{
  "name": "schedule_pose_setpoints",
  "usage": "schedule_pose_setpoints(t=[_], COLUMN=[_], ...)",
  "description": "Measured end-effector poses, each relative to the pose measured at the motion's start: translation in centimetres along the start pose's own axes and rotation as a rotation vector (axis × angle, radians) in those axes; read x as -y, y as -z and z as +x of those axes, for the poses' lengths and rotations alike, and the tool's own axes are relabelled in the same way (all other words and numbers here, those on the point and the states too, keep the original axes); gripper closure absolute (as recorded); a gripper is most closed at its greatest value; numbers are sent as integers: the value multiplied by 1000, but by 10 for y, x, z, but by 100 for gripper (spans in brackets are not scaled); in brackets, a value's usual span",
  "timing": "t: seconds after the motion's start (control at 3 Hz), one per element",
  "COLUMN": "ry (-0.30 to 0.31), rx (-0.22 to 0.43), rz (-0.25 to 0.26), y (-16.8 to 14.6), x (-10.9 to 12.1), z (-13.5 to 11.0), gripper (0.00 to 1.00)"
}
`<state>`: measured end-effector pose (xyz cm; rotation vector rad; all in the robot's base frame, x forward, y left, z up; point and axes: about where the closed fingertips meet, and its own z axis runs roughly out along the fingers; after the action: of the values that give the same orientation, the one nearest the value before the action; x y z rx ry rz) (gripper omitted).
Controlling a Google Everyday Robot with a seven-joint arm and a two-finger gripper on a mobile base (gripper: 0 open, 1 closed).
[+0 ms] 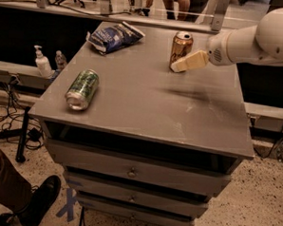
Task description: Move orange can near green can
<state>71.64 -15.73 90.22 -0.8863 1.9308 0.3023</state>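
Floor, in front of the cabinet's left corner: one dark shoe (39, 202) and a brown trouser leg (0, 183); blue tape marks (69, 204) just by the cabinet's foot. Grey drawer cabinet (147, 101): three drawers stacked below the top, uppermost drawer (176, 176) shut, with a small round knob (132, 172); contents hidden. Between the top and that drawer, an open slot, dark inside, contents not discernible. Green can (82, 89): lying on its side on the cabinet top near the front-left corner, long axis running front to back and angled slightly toward the back right, one silver end facing the front edge. Gripper (189, 61): cream-coloured, reaching in from the cabinet's right side on a white arm (250, 40), low over the back-right part of the top, its tip against the lower left side of the orange can; whether it is open or closed cannot be told. Orange can (181, 48): upright on the back-right-of-centre part of the cabinet top, long axis vertical, silver top upward, well apart from the green can; whether it is opened cannot be told. Blue crinkled chip bag (114, 36): flat on the back-left part of the top. Left of the cabinet, on a lower ledge: a white pump bottle (42, 63) and a smaller bottle (61, 60) beside it.
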Motion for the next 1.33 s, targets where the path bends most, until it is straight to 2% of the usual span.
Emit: schedule_pose_setpoints(t=[0.33, 0.67, 1.0, 1.33], ry=[-66, -129, -175, -190], rx=[71, 163, 231, 272], rz=[-11, -38, -70, -120], y=[-34, -51, -57, -51], x=[14, 19, 15, -2], z=[-3, -13, -24, -32], gripper=[0, 17, 41, 64])
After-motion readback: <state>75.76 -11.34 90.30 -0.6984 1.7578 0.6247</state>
